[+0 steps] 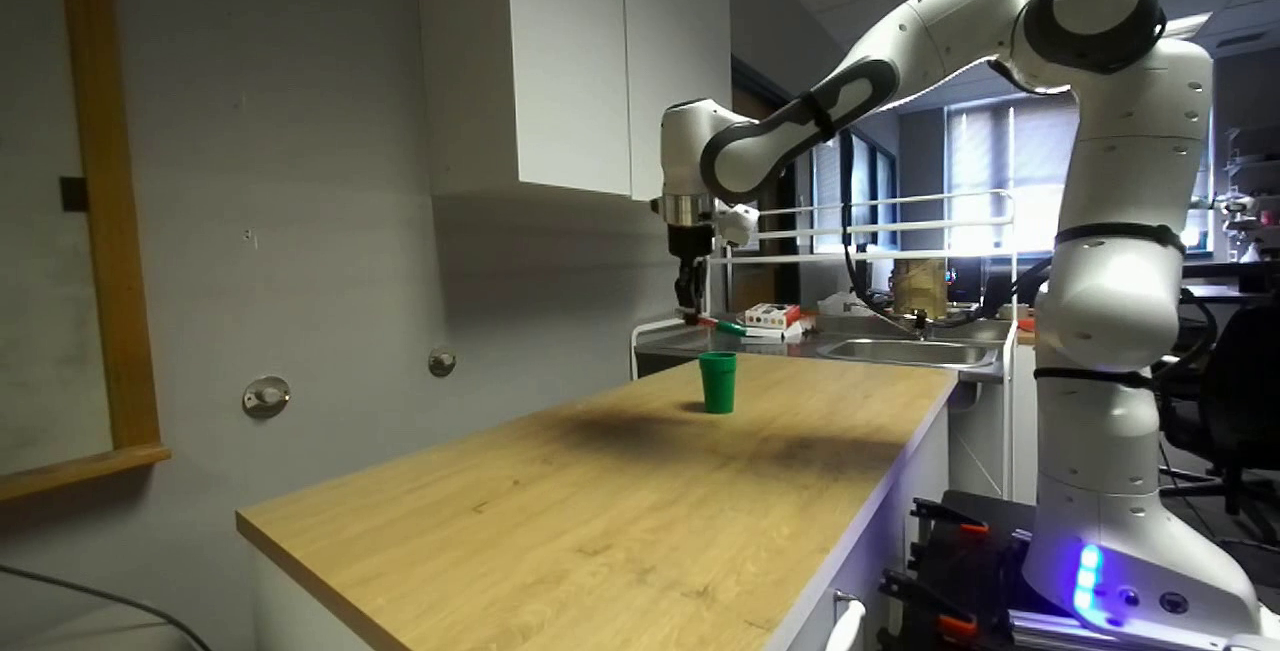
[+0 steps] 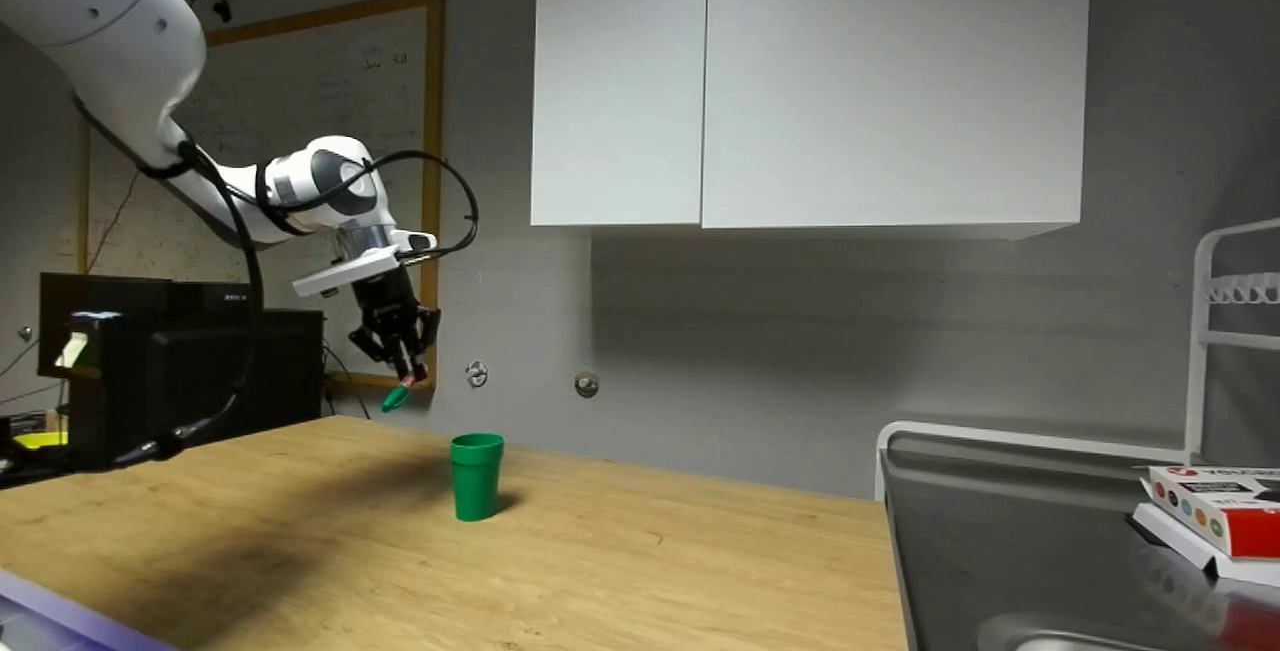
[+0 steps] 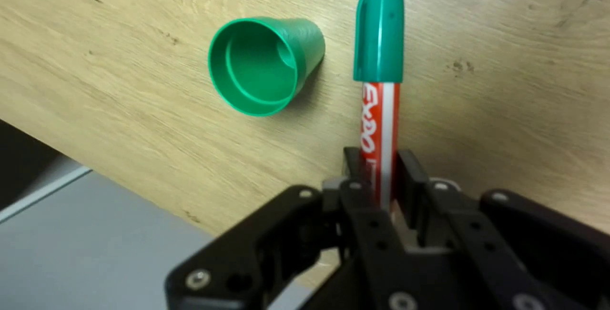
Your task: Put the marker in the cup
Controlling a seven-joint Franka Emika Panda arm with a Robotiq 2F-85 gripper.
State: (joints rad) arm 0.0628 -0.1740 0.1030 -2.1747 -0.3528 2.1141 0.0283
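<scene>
The green cup [image 1: 718, 386] stands upright on the wooden countertop [image 1: 560, 521]. It also shows in an exterior view [image 2: 476, 479] and in the wrist view [image 3: 257, 68], where its open mouth is seen. My gripper [image 3: 379, 163] is shut on the marker [image 3: 380, 110], which has a red body with a white stripe and a green cap. The cap end sticks out past the fingertips; the rear end is hidden between the fingers. In both exterior views the gripper [image 1: 691, 315] [image 2: 411, 372] holds the marker [image 1: 724, 327] [image 2: 397, 397] tilted, above the countertop and higher than the cup's rim, apart from it.
White wall cabinets [image 1: 570, 61] [image 2: 810, 81] hang above the counter along the grey wall. A metal sink [image 1: 905, 351] and a red and white box [image 1: 772, 316] [image 2: 1215, 501] lie beyond one end. A white rack [image 2: 1200, 351] stands there.
</scene>
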